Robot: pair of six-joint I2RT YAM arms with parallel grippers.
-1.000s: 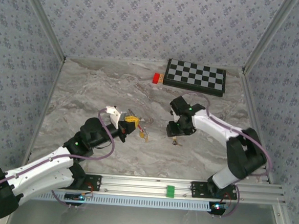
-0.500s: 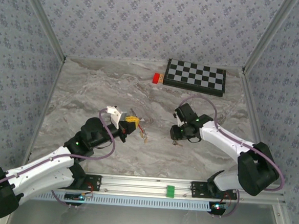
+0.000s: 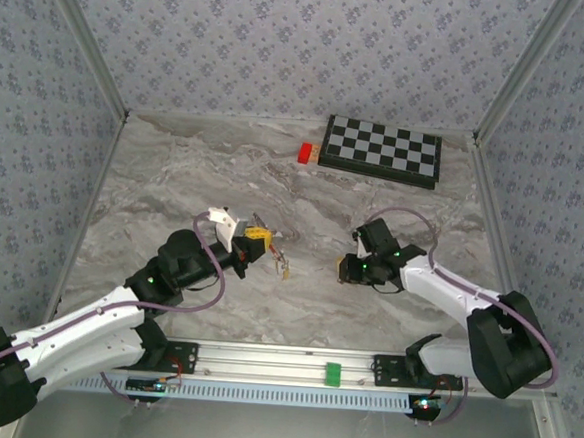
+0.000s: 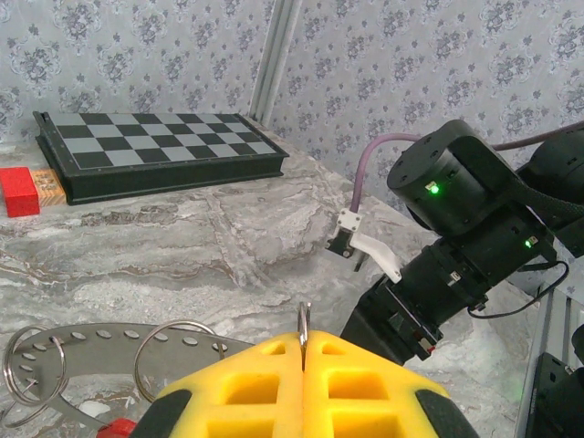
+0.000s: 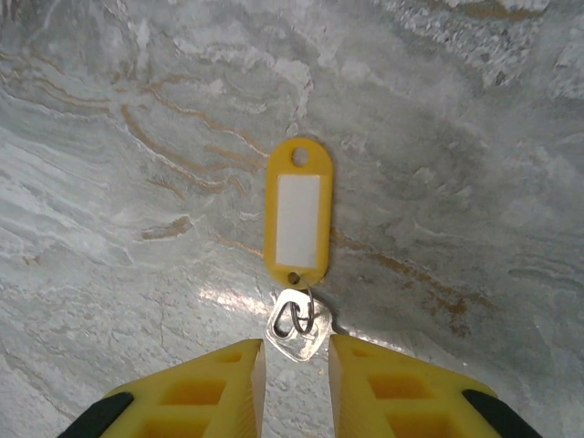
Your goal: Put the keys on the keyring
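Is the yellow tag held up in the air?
No, the tag lies flat on the table, and its little key lies there too.

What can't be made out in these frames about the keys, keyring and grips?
- Left wrist view: the left gripper pinches a thin metal piece; its pads hide the rest, so key or ring is unclear.
- Left wrist view: the keyring is cut off by the bottom edge.
- Right wrist view: the key between the right gripper's fingers is too small to tell blade from head.
- Top view: the dangling bunch is too small to count.
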